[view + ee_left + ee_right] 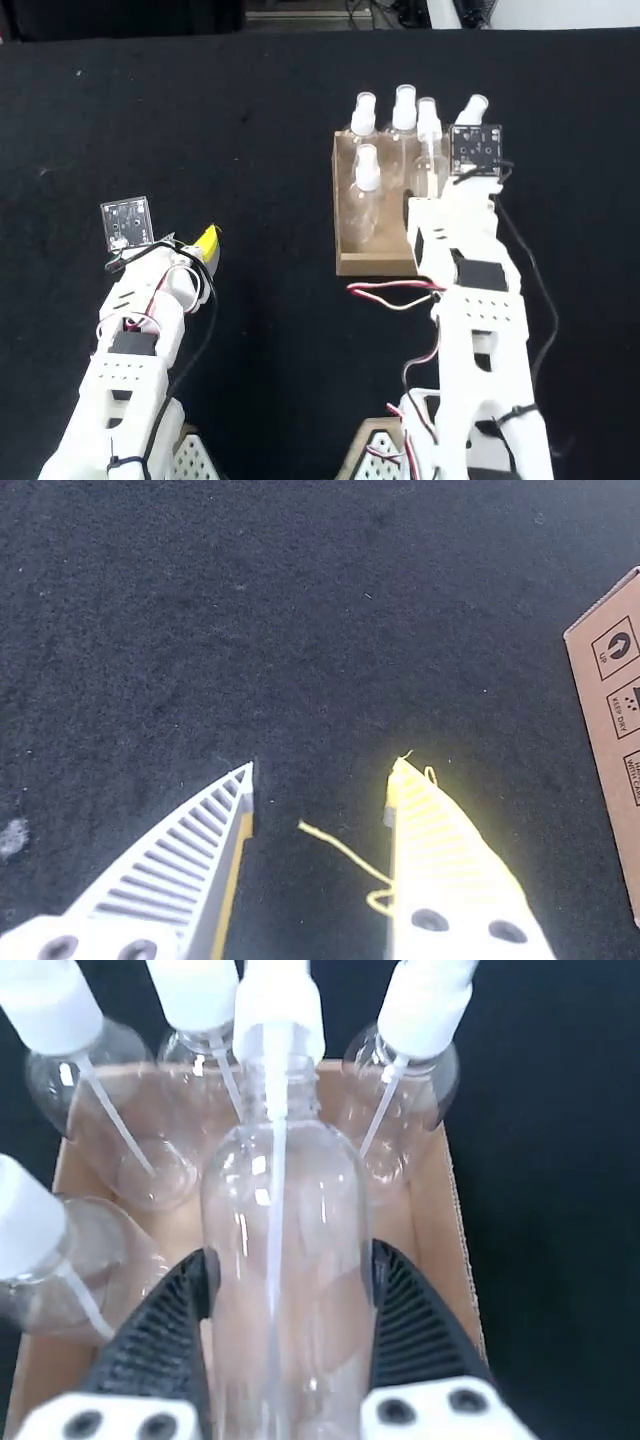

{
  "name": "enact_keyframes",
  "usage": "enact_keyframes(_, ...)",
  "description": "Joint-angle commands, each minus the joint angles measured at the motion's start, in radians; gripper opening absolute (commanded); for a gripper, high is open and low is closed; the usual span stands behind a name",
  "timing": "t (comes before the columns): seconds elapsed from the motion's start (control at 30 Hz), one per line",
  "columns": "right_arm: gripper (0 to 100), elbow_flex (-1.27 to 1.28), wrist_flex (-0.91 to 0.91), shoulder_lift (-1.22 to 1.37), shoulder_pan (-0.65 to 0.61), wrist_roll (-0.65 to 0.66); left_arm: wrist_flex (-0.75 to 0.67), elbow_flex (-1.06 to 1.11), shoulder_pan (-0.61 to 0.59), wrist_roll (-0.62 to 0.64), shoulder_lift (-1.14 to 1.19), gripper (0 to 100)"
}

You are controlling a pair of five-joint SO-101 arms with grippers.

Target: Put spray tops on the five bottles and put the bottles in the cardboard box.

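The cardboard box (350,262) lies right of the table's middle. In it stand several clear bottles with white spray tops, such as one at the front left (366,190) and one at the back (404,108). My right gripper (426,196) is over the box's right side, shut on another clear bottle (285,1220) that is upright with its spray top (279,1005) on. The black fingers (165,1325) press both of its sides. Whether it rests on the box floor is hidden. My left gripper (322,775) hangs open over bare black cloth, left of the box (610,710).
The black cloth (250,120) covers the whole table. Red and white cables (390,293) trail from the right arm just in front of the box. A loose yellow thread (345,855) hangs between the left fingers.
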Motion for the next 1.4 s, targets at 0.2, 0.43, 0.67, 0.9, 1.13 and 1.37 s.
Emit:
enact_keyframes(0.2, 1.0, 0.035, 0.003, -0.134, 0.009, -0.002, -0.023, -0.010, -0.008, 0.011, -0.014, 21)
enact_keyframes(0.43, 1.0, 0.074, 0.003, -0.226, 0.011, -0.002, -0.023, -0.010, -0.008, 0.011, -0.014, 21)
enact_keyframes(0.67, 1.0, 0.061, 0.057, -0.331, 0.012, -0.002, -0.023, -0.010, -0.008, 0.011, -0.014, 21)
enact_keyframes(0.9, 1.1, -0.077, 0.199, -0.446, 0.014, -0.002, -0.023, -0.010, -0.008, 0.011, -0.014, 21)
enact_keyframes(1.13, 1.1, -0.165, 0.229, -0.526, 0.054, -0.002, -0.021, -0.010, -0.008, 0.011, -0.014, 21)
enact_keyframes(1.37, 1.1, -0.200, 0.166, -0.513, 0.250, 0.000, -0.021, -0.010, -0.008, 0.011, -0.014, 21)
